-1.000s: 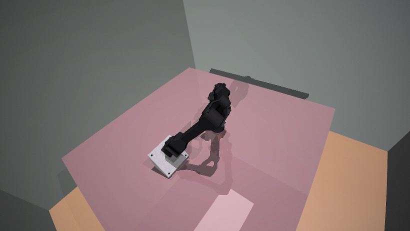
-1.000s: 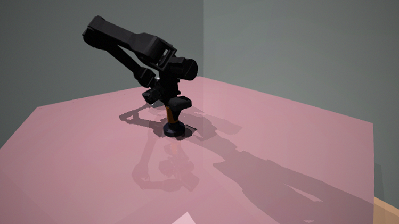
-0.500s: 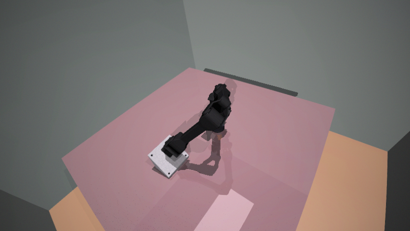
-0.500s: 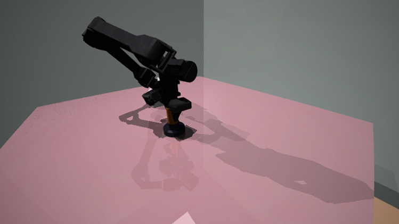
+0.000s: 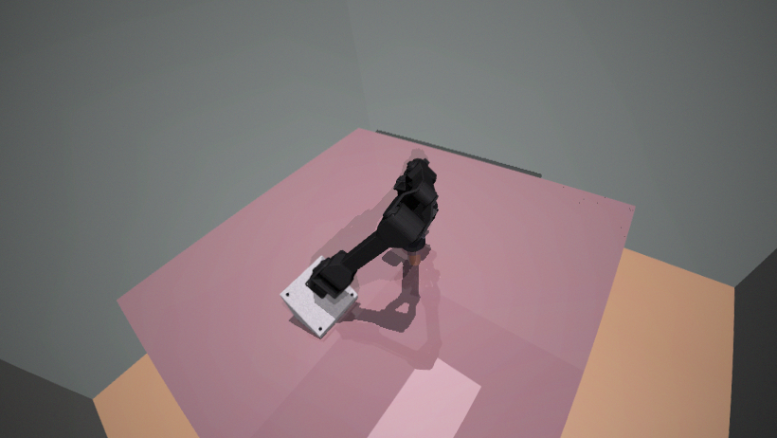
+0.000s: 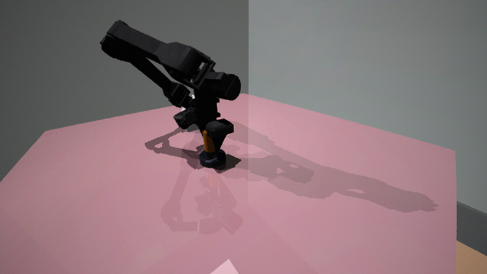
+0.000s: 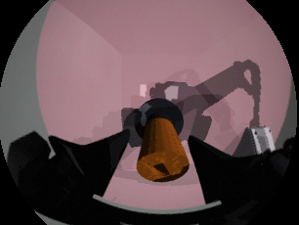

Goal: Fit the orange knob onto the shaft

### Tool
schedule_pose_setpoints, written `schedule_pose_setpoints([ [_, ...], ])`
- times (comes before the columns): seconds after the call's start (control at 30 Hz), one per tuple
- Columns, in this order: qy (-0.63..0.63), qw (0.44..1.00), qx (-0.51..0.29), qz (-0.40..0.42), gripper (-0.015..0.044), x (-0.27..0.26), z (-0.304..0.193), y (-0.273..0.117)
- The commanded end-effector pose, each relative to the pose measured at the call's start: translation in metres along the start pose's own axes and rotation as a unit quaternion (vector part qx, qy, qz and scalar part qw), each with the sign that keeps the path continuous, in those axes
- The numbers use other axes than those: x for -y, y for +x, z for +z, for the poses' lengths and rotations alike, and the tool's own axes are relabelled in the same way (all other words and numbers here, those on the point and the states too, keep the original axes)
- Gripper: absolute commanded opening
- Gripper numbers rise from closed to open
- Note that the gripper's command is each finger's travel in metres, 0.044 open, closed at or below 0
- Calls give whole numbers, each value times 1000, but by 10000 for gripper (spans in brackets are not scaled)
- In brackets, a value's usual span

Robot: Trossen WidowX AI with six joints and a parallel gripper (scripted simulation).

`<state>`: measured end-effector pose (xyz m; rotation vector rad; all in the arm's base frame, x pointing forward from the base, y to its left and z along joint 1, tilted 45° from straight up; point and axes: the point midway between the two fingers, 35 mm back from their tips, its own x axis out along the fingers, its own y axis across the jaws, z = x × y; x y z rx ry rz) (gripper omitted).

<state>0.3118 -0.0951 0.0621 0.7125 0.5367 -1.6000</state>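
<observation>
The orange knob [image 6: 208, 142] [image 7: 164, 139] stands roughly upright over the dark round pedestal [image 6: 212, 161] [image 7: 171, 109]. Its lower end appears to meet the pedestal top; a small gap there cannot be ruled out. A dark mark shows on the knob's upper end in the wrist view. My gripper [image 6: 212, 146] [image 7: 158, 136] is open around the knob, with a finger on each side and pink table visible between knob and fingers in the wrist view. The shaft and its flat side are hidden. In the top view the arm covers the pedestal.
A white square plate [image 5: 304, 301] with dark holes lies under the arm's base; its edge shows at the right of the wrist view [image 7: 260, 139]. The arm's shadows and reflections cross the pink table [image 5: 505, 261] [image 6: 90, 174]. Grey walls stand around it.
</observation>
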Motion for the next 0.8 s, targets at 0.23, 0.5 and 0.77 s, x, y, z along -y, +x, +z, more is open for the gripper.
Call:
schedule_pose_setpoints([
  [0.23, 0, 1000, 0, 0, 440, 0, 0, -3],
  [0.5, -1, 1000, -2, -1, 440, 0, -1, -94],
  [0.77, -1, 1000, -2, -1, 440, -4, -1, -94],
])
